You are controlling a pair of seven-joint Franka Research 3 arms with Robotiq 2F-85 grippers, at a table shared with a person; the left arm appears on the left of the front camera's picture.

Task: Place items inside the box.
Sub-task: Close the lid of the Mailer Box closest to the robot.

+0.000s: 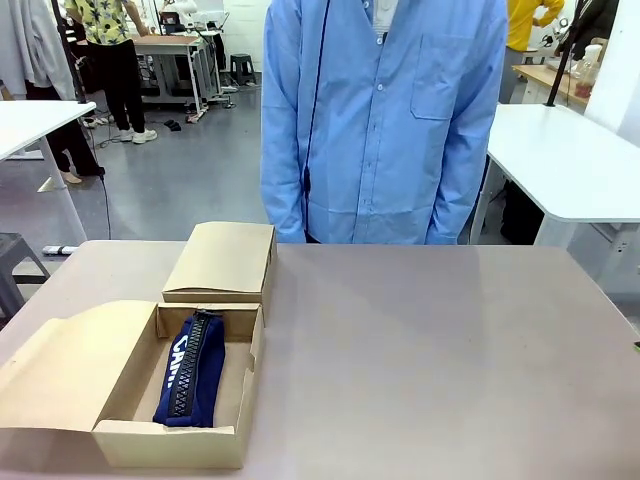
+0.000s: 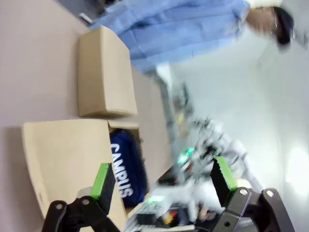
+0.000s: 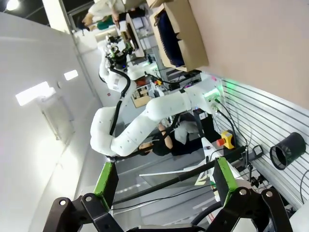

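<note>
Navy CAMPUS pencil case [image 1: 190, 370] lies lengthwise in open cardboard box [image 1: 128, 440] at tabletop's [image 1: 430, 360] near-left corner; closed box [image 1: 222, 262] just behind. Person in blue shirt [image 1: 385, 120] at far edge. Left gripper [image 2: 163, 180] fingers spread, nothing between; right gripper [image 3: 164, 178] likewise.

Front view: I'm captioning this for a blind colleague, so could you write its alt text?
An open cardboard box at the table's near left holds a navy "CAMPUS" pencil case. A closed cardboard box sits just behind it. A person in a light blue shirt stands at the far edge.
</note>
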